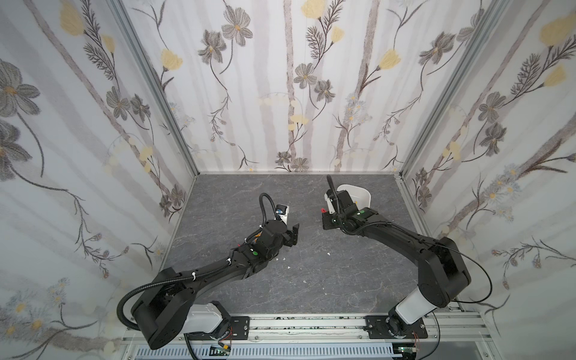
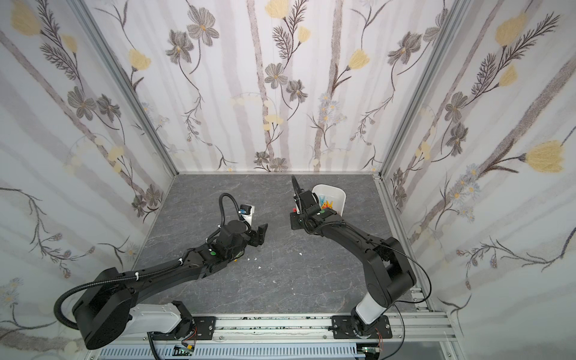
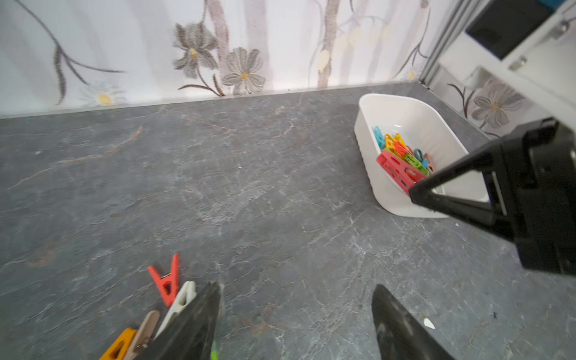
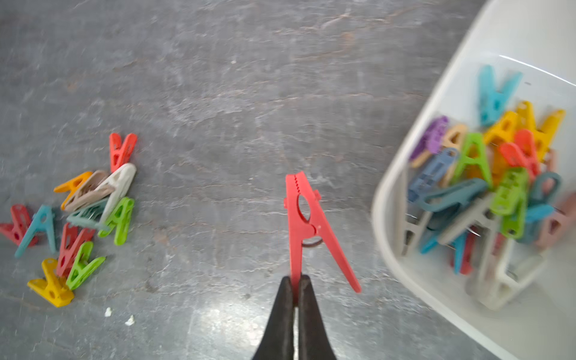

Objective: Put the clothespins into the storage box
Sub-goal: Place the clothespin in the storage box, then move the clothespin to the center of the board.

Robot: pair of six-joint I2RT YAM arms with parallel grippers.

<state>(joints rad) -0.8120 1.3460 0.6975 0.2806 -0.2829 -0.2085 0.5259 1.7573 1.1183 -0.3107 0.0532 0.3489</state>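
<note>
My right gripper (image 4: 295,280) is shut on one leg of a red clothespin (image 4: 304,215), held above the grey table just beside the storage box (image 4: 389,199). The white box (image 2: 338,193) stands at the back right and holds several coloured clothespins (image 4: 486,174). A loose pile of clothespins (image 4: 93,202) lies on the table to the left, hidden under the left arm in both top views. Red (image 3: 166,280), white (image 3: 184,296) and orange (image 3: 120,346) clothespins lie right beside one finger of my left gripper (image 3: 296,286). It is open, with only bare table between its fingers. In a top view the red clothespin (image 1: 324,211) sticks out by the box (image 1: 363,194).
Small white specks (image 1: 328,254) dot the grey table (image 1: 311,280) between the arms. Floral walls close the back and both sides, and the box stands near the back right corner. An aluminium rail (image 1: 311,324) runs along the front edge.
</note>
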